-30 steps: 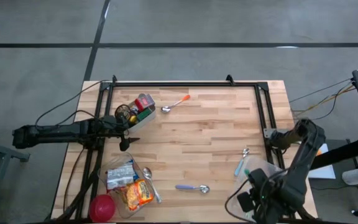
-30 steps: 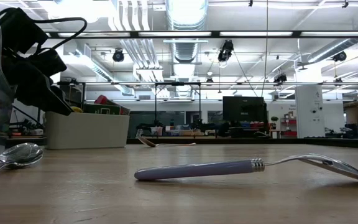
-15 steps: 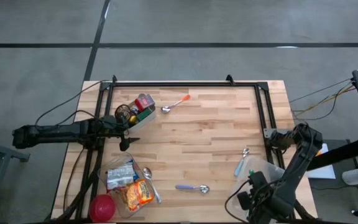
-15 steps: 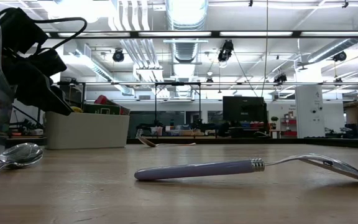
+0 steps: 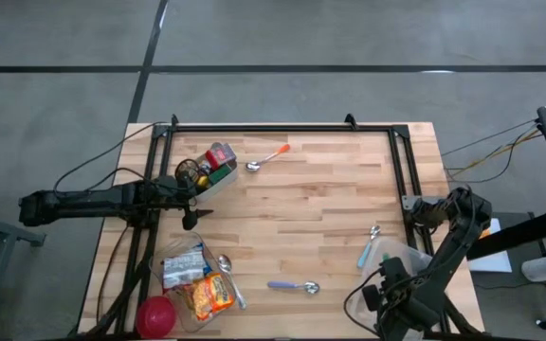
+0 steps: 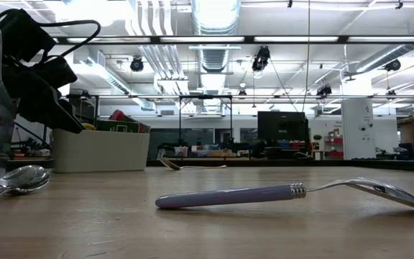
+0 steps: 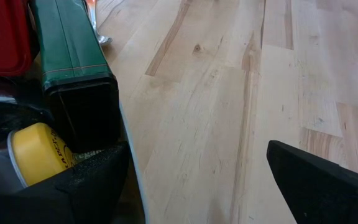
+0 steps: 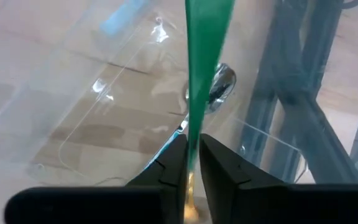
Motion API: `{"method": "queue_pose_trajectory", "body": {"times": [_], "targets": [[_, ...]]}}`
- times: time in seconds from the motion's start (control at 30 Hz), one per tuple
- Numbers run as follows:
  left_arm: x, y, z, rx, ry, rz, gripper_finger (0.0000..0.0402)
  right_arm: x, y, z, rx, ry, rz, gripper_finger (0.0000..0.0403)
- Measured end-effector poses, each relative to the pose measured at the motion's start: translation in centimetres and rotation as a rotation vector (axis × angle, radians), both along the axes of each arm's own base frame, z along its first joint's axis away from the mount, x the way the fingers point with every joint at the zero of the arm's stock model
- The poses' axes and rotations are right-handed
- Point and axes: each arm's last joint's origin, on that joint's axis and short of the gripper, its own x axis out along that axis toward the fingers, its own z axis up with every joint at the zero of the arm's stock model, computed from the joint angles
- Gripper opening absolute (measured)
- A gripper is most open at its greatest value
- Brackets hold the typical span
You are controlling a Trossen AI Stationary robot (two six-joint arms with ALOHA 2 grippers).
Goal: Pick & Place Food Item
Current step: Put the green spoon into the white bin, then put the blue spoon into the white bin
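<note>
Now right claw (image 8: pixel 191 163) gripping green handle (image 8: pixel 205 62)

Right gripper (image 8: pixel 193 163): bottom centre, fingers pinched on a green handle (image 8: pixel 207 62).
Handle: rises to the top edge.
Clear container (image 8: pixel 98 134): behind (spoon bowl (image 8: pixel 220 84) shows through it).

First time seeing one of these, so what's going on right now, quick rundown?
Right gripper jaws shut on a thin green item, over the clear container at the table's right edge. Left gripper jaws open, waiting beside the snack box. Nothing in the way.
</note>
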Motion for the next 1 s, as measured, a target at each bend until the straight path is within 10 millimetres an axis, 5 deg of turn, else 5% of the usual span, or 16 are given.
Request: {"method": "queue_pose_trajectory", "body": {"times": [0.3,0.57,1.0], "targets": [[0.0,0.0,0.0,0.0,0.0,0.0,0.0383,0.1,0.2,-0.2,0.026,-0.011,0.018,0.0118],[0.0,0.0,0.0,0.0,0.0,0.0,0.0383,0.1,0.1,-0.1,0.028,-0.011,0.022,0.0135],[0.0,0.0,0.0,0.0,0.0,0.001,0.0383,0.6,-0.9,4.8,0.076,-0.153,0.066,0.0135]]}}
